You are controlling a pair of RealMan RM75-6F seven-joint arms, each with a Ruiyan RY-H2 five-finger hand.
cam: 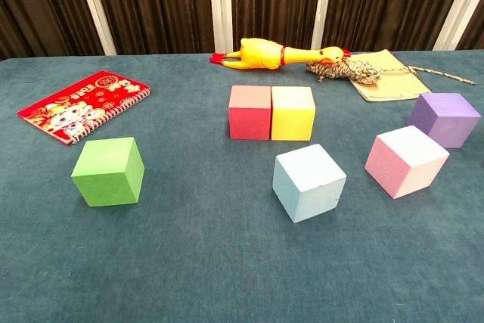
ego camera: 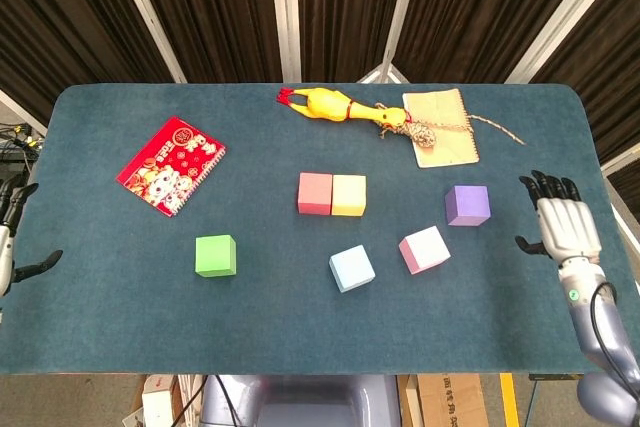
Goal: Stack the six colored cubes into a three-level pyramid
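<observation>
The right hand [ego camera: 564,229] is hanging open at the right edge. The left hand [ego camera: 8,237] is getting cut off at the left edge, so I cannot tell its grip.

So there's a red spiral notebook [ego camera: 171,165] with cartoon art lying flat toward the left side of the dark teal table [ego camera: 120,327]. A yellow rubber chicken [ego camera: 335,106] is lying on its side near the back edge, head pointing right. Just beside its head, a tan notepad [ego camera: 441,126] is sitting flat, with a speckled rope toy [ego camera: 428,131] resting on it and its thin tail trailing off to the right. Dark curtains [ego camera: 220,7] are hanging behind everything.
</observation>
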